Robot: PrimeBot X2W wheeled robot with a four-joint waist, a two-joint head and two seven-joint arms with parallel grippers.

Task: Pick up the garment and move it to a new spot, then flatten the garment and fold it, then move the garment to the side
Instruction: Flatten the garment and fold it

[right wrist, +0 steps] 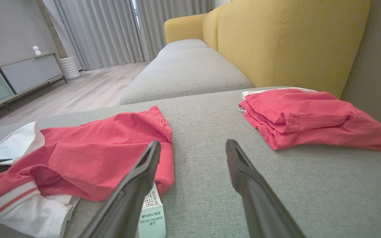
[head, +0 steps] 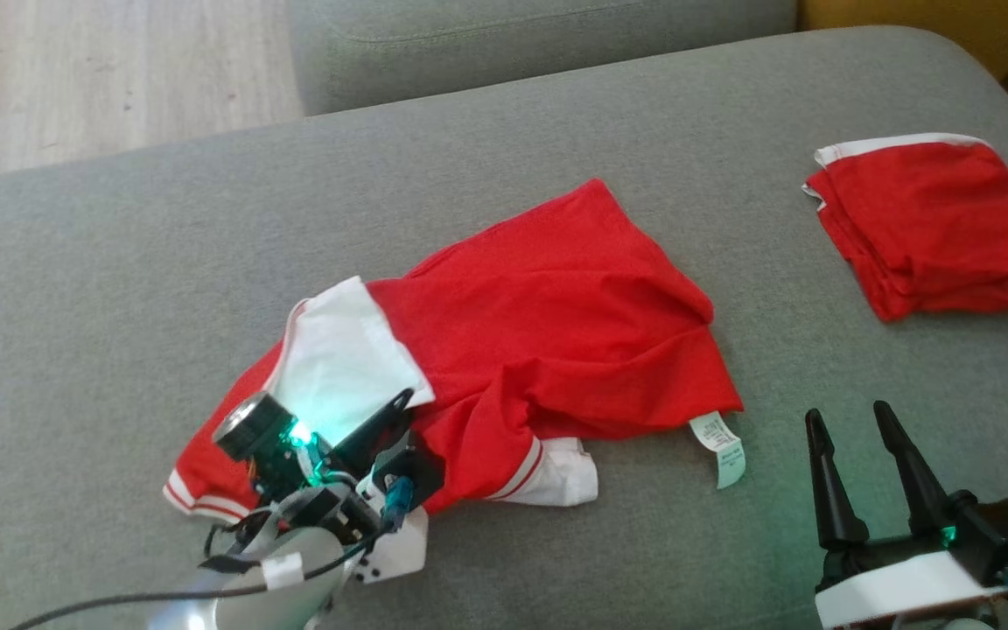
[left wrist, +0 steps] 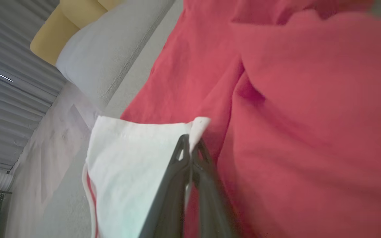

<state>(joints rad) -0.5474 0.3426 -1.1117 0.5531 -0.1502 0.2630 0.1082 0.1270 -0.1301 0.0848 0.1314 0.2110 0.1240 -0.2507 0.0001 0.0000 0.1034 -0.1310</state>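
Note:
A crumpled red garment (head: 539, 324) with white trim lies in the middle of the grey cushion (head: 504, 131); it also shows as the red garment (right wrist: 104, 155) in the right wrist view. My left gripper (head: 403, 411) is at its near-left end. In the left wrist view the left gripper (left wrist: 190, 142) is shut on the garment's white cuff (left wrist: 137, 158), fingers pinched together on the fabric edge. My right gripper (head: 854, 418) stands open over bare cushion to the right of the garment, its fingers (right wrist: 144, 172) apart and holding nothing. A white care label (head: 723, 446) sticks out near it.
A second red garment (head: 933, 223), folded, lies at the far right of the cushion. A yellow backrest (right wrist: 293, 39) rises behind it. Wooden floor (head: 110, 70) lies beyond the cushion's far left edge. Bare cushion spreads to the left and front right.

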